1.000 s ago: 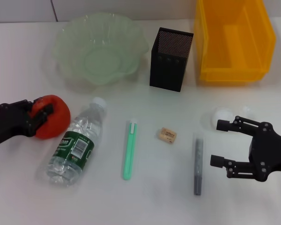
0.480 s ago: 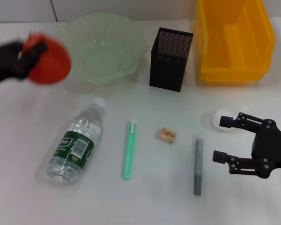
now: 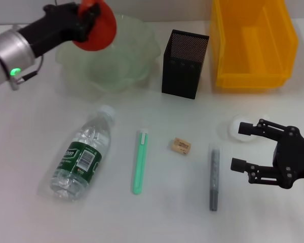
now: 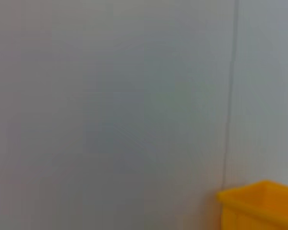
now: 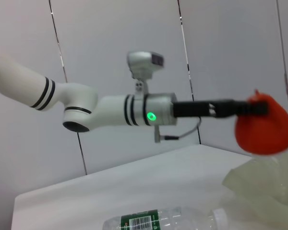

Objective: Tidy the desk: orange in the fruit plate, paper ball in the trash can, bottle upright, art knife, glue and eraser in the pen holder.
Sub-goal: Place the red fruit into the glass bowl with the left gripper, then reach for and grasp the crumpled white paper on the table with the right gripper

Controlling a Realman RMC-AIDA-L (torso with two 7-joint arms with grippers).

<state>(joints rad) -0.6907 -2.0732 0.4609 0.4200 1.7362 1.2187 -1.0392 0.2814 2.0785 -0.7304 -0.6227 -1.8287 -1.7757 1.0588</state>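
Observation:
My left gripper is shut on the red-orange orange and holds it in the air over the back left rim of the pale green fruit plate. The right wrist view shows the orange above the plate. The clear bottle lies on its side. Beside it lie the green art knife, the tan eraser and the grey glue stick. My right gripper stands open, its far fingertip at the white paper ball. Behind are the black pen holder and yellow trash can.
The white desk runs to a grey wall just behind the containers. The left wrist view shows only that wall and a corner of the trash can. The bottle also shows low in the right wrist view.
The left gripper has lifted the orange off the desk and carried it back and to the right, over the plate's rim. The right gripper has crept slightly towards the paper ball.

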